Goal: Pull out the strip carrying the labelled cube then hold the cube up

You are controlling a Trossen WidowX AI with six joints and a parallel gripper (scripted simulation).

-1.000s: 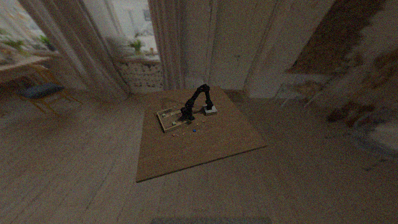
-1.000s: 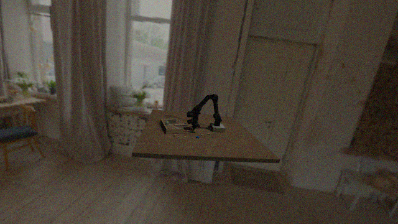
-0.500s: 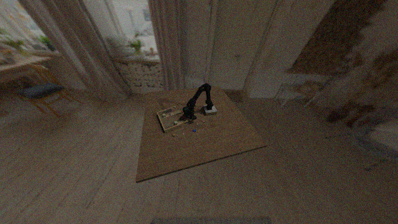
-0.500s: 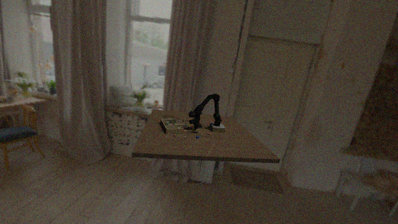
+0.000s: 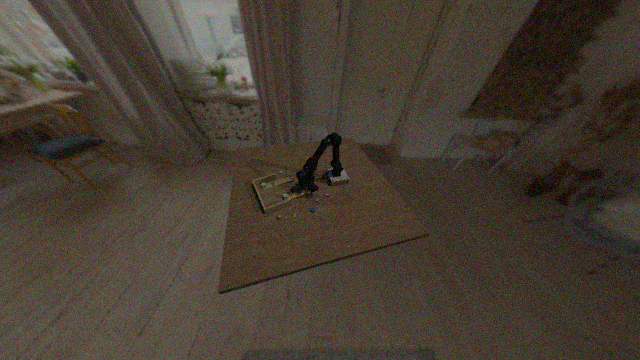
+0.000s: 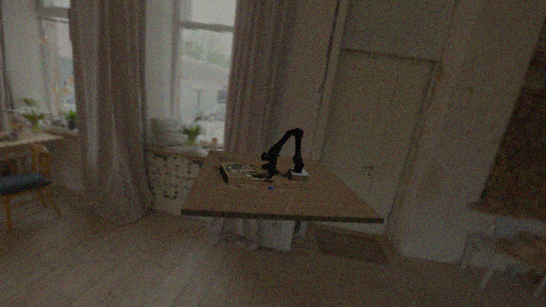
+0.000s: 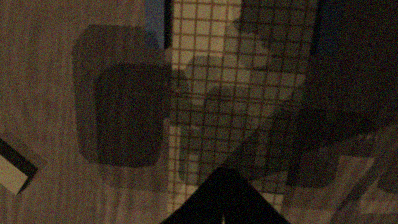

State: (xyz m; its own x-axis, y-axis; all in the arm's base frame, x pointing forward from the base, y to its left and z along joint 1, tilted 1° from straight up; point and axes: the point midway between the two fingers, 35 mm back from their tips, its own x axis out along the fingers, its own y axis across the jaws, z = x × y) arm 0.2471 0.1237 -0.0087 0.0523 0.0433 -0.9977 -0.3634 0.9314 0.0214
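Observation:
My gripper [image 5: 306, 190] [image 6: 270, 172] [image 7: 225, 176] is shut, with nothing seen between the fingers. It points down over a pale strip [image 7: 200, 22] marked with a brown grid; the wrist view does not show whether the tips touch it. Dark arm shadows cover much of this strip. A shallow pale tray [image 5: 258, 197] [image 6: 224, 174] stands to the left of the arm. Two small light green cubes show in the top view, one cube [image 5: 264, 185] far back and another cube [image 5: 285, 196] nearer the front. Their labels are too small to read. The arm hides part of the strips.
Blue bars [image 7: 154, 22] [image 7: 326, 27] flank the gridded strip. A pale block [image 7: 12, 176] lies at the wrist view's lower left. Small loose pieces lie in front of the arm, including a blue one [image 5: 313, 210] [image 6: 270, 188], a yellow one [image 5: 279, 217] and a pink one [image 5: 327, 195].

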